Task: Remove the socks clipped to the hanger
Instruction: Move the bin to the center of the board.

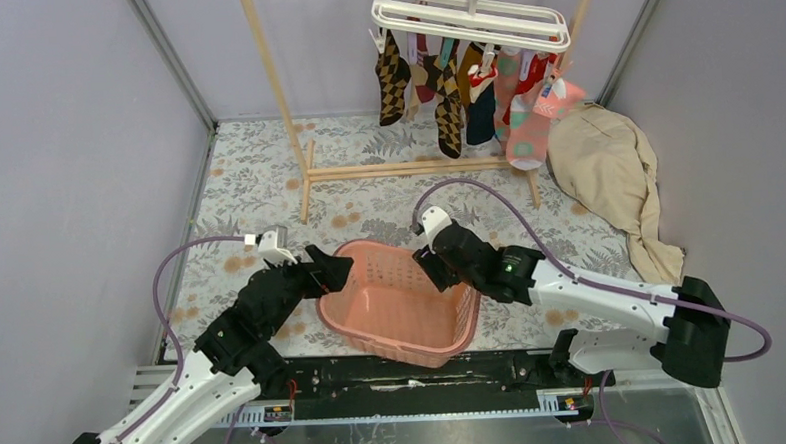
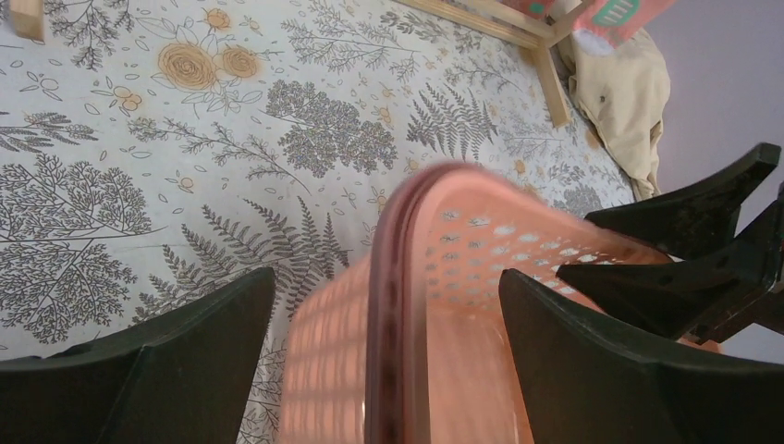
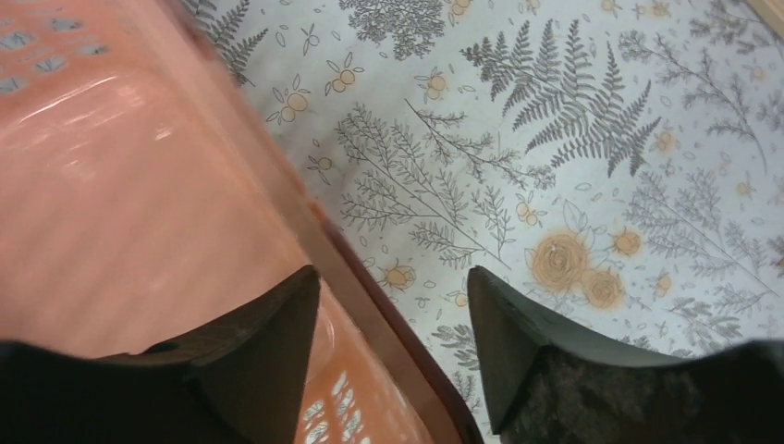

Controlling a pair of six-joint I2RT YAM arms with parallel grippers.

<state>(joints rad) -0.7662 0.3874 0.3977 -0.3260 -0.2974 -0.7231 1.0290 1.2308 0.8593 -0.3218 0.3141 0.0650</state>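
The white hanger point(image 1: 470, 13) hangs at the back with several socks point(image 1: 463, 89) clipped under it, argyle, pink, teal and red among them. Both grippers are low, far from it, at a pink basket point(image 1: 398, 302). My left gripper point(image 1: 333, 270) is open and straddles the basket's left rim point(image 2: 393, 305), with one finger on each side and gaps between. My right gripper point(image 3: 393, 273) is also open and straddles the back rim point(image 3: 370, 305), one finger inside the basket and one outside over the floral cloth. Neither gripper holds a sock.
A wooden rack point(image 1: 407, 167) carries the hanger, its base bar lying across the floral tablecloth point(image 1: 257, 178). A beige cloth point(image 1: 607, 173) lies heaped at the right by the wall. Grey walls close in on both sides.
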